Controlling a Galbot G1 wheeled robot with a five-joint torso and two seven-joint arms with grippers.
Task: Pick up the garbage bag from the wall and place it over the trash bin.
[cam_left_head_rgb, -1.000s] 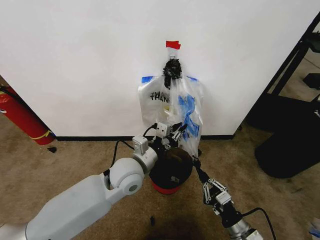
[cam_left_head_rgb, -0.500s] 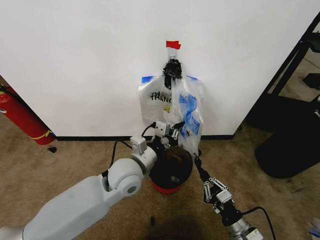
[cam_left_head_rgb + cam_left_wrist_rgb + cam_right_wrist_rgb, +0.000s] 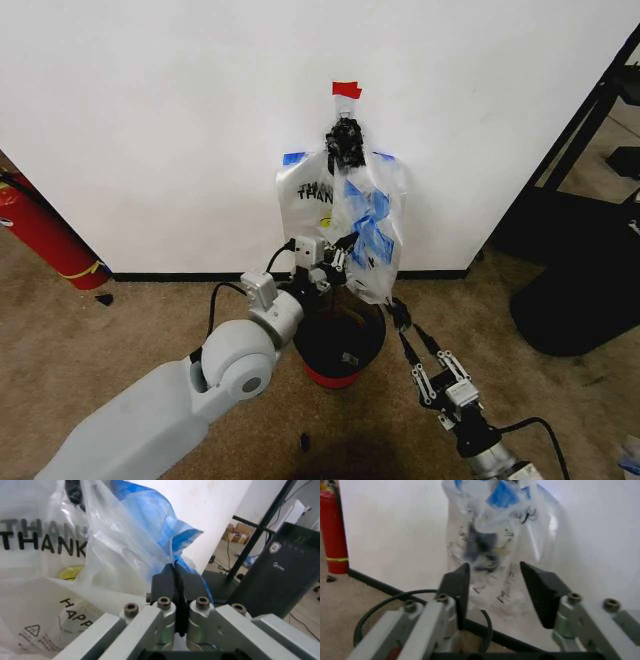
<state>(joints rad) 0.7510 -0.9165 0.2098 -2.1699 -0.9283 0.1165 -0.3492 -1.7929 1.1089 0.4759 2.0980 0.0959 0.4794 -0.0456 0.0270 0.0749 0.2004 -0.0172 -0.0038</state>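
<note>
A red fire extinguisher (image 3: 40, 235) is leaning by the wall at the far left, on the carpet. The left claw (image 3: 338, 262) is reaching over the trash bin (image 3: 340, 345) to the hanging garbage bag (image 3: 345, 215), and in the left wrist view its dark fingers (image 3: 167, 583) are pressing flat together with a fold of the thin film pinched between them. The bag is hanging on the white wall from a dark bunched knot (image 3: 345, 142) under a piece of red tape (image 3: 346, 90); it is whitish and see-through, crinkled, showing black "THANK" lettering, a yellow patch lower down and crumpled blue print on the side the claw is gripping. Its lower end is dangling just above the black wire-mesh bin with the red base, which is standing on the floor against the baseboard. To the right, the right claw (image 3: 405, 322) is hovering beside the bin's rim, its jaws spread apart and holding nothing, pointing at the bag.
</note>
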